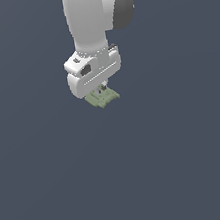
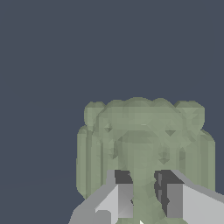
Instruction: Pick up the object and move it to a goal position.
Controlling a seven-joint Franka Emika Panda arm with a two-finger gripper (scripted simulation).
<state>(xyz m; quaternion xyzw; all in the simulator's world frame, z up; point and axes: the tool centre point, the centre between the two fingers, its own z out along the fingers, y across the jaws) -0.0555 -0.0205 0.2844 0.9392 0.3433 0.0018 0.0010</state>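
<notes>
The object [image 1: 102, 98] is a small flat pale olive-green piece with a bumpy outline, sitting right under the white hand in the exterior view. My gripper [image 1: 102, 88] points down onto it, and its fingers are mostly hidden by the hand. In the wrist view the object [image 2: 140, 131] fills the lower right. My gripper [image 2: 148, 199] has its two grey fingers [image 2: 124, 199] close together, with a narrow ridge of the object pressed between them. I cannot tell whether the object rests on the surface or hangs just above it.
A plain dark blue-grey surface [image 1: 181, 161] fills both views around the arm. No other objects, containers, edges or goal marker show.
</notes>
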